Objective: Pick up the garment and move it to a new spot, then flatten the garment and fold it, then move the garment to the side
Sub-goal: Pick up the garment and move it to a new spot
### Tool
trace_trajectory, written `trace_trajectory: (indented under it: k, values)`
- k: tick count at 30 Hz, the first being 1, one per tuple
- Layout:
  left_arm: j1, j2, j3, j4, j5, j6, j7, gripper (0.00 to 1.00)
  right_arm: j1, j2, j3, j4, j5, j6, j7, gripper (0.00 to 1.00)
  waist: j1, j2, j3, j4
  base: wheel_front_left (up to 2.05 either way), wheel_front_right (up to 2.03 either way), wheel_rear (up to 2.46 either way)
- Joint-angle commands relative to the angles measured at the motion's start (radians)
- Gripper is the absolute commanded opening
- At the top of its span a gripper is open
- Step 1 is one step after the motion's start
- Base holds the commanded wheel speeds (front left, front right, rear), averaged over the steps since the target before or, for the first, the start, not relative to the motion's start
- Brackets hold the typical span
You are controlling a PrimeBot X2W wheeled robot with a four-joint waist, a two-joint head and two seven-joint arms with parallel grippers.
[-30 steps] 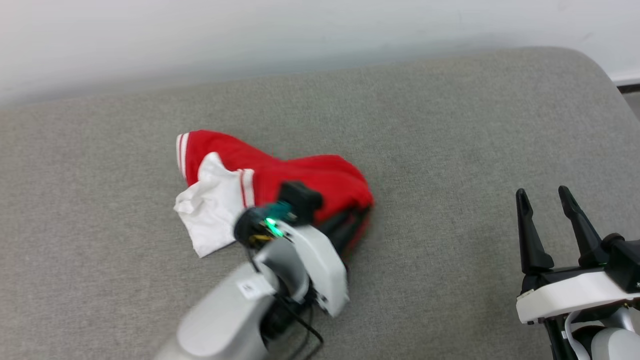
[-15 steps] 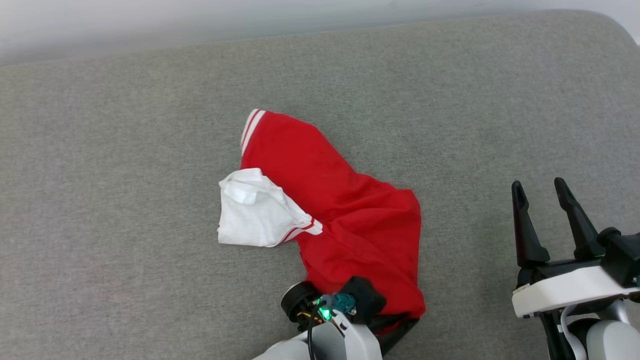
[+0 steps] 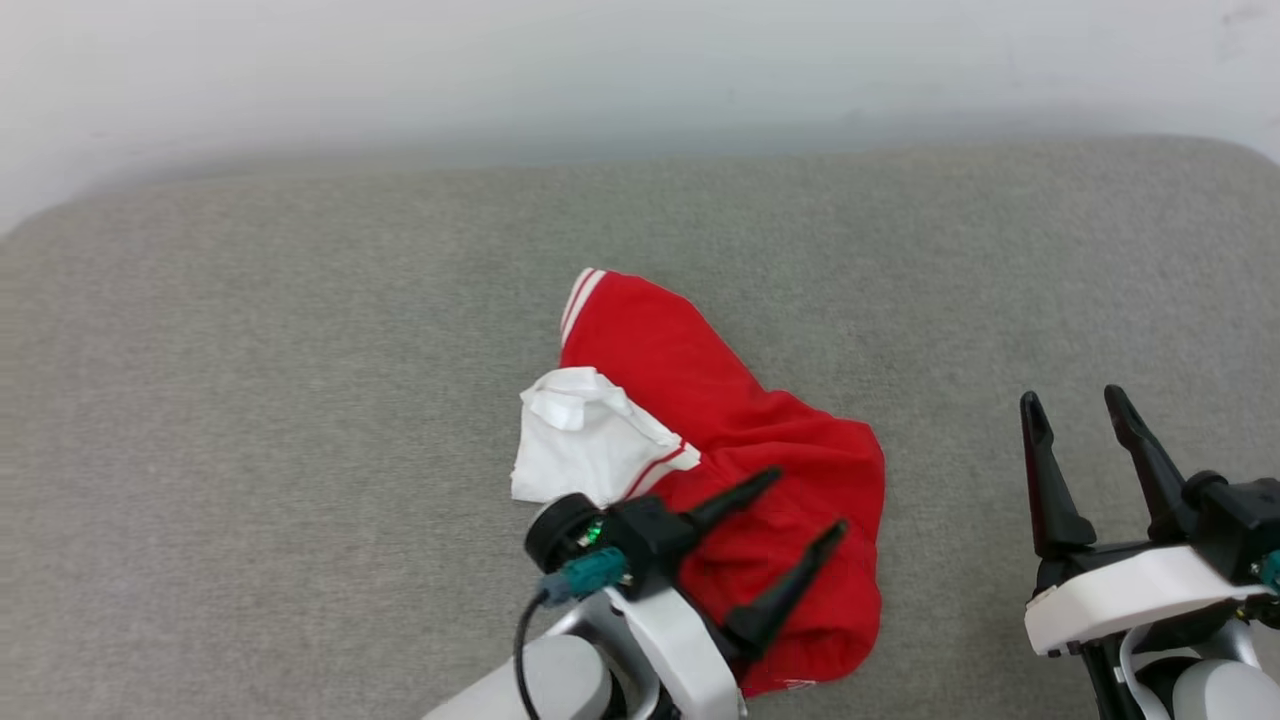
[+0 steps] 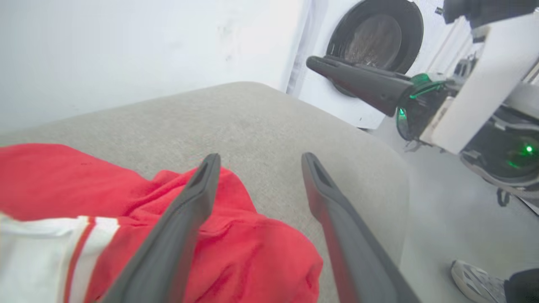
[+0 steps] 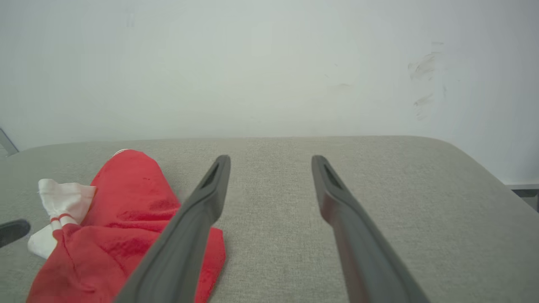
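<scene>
The garment (image 3: 730, 450), red with a white striped-trim sleeve (image 3: 580, 440), lies crumpled on the grey cushion (image 3: 300, 400) near the middle of the head view. My left gripper (image 3: 805, 505) hovers over its near right part, fingers spread apart and holding nothing. In the left wrist view the garment (image 4: 105, 202) lies under and left of the left gripper (image 4: 257, 160). My right gripper (image 3: 1070, 400) stands open at the lower right, apart from the cloth. In the right wrist view the garment (image 5: 118, 219) sits to the left of the right gripper (image 5: 269, 160).
A pale wall (image 3: 600, 70) runs behind the cushion. In the left wrist view a washing machine door (image 4: 374, 29) stands beyond the cushion's edge, and a person's shoe (image 4: 476, 275) rests on the floor at the lower right.
My left gripper, shut on the garment's near edge before, has opened and let the cloth drop onto the cushion. The head camera has shifted. The right gripper has stayed open.
</scene>
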Motion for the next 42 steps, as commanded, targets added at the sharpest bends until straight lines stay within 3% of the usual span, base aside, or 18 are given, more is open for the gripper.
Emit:
trace_trajectory:
  k: [1,8,17,29,42]
  values:
    - [0.022,0.009,0.031,-0.013,-0.002,0.02,-0.02,1.0,0.015,0.0,0.001,-0.01,-0.006,-0.001,0.008,1.0,0.0,-0.0001,-0.029,0.028,0.0,0.0,0.0]
    - [0.067,0.041,0.174,-0.04,0.002,0.095,-0.042,1.0,0.041,0.0,0.001,-0.017,-0.011,-0.001,0.028,1.0,0.0,-0.0001,-0.057,0.062,0.0,0.0,0.0]
    - [0.182,0.081,0.447,-0.086,0.049,0.157,-0.043,1.0,0.071,0.0,0.011,-0.026,-0.02,-0.001,0.047,1.0,0.0,-0.0001,-0.084,0.095,0.0,0.0,0.0]
    - [0.346,0.114,0.681,-0.087,0.139,0.173,-0.043,1.0,0.107,0.0,0.026,-0.029,-0.026,-0.001,0.06,1.0,0.0,-0.0001,-0.119,0.111,0.0,0.0,0.0]
    - [0.419,0.092,0.712,-0.058,0.168,0.134,-0.043,1.0,0.133,0.0,0.03,-0.025,-0.002,-0.001,0.064,1.0,0.0,-0.0001,-0.15,0.107,0.0,0.0,0.0]
